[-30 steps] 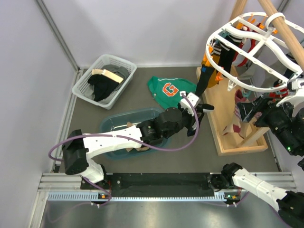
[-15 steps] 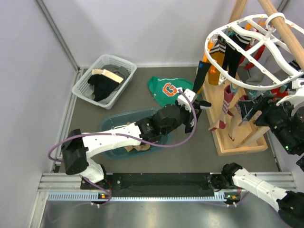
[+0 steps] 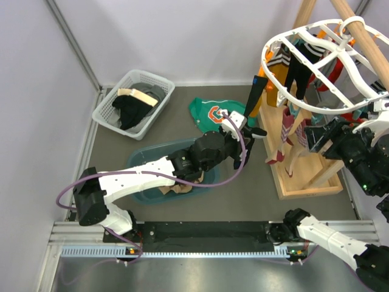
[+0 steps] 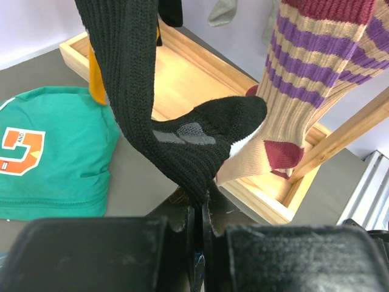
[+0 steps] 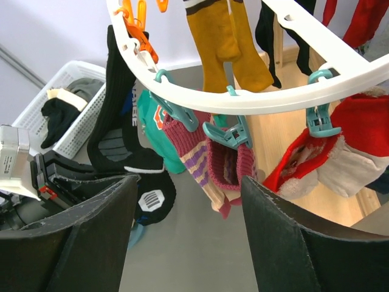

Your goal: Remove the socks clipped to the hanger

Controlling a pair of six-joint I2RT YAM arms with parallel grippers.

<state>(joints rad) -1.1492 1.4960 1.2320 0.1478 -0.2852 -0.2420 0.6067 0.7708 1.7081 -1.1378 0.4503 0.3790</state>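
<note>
White oval hanger (image 5: 352, 73) hangs at the far right, ringed with clipped socks. Left fingers (image 4: 193, 220) pinch the lower end of the black sock (image 4: 146, 91) (cuff clipped above). Right fingers (image 5: 285, 243) gape empty beneath the clips. A hard tug could swing the hanger or stretch the fabric.

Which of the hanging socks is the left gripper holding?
The long black sock, pinched in the left gripper; the striped sock and mustard sock hang free.
</note>
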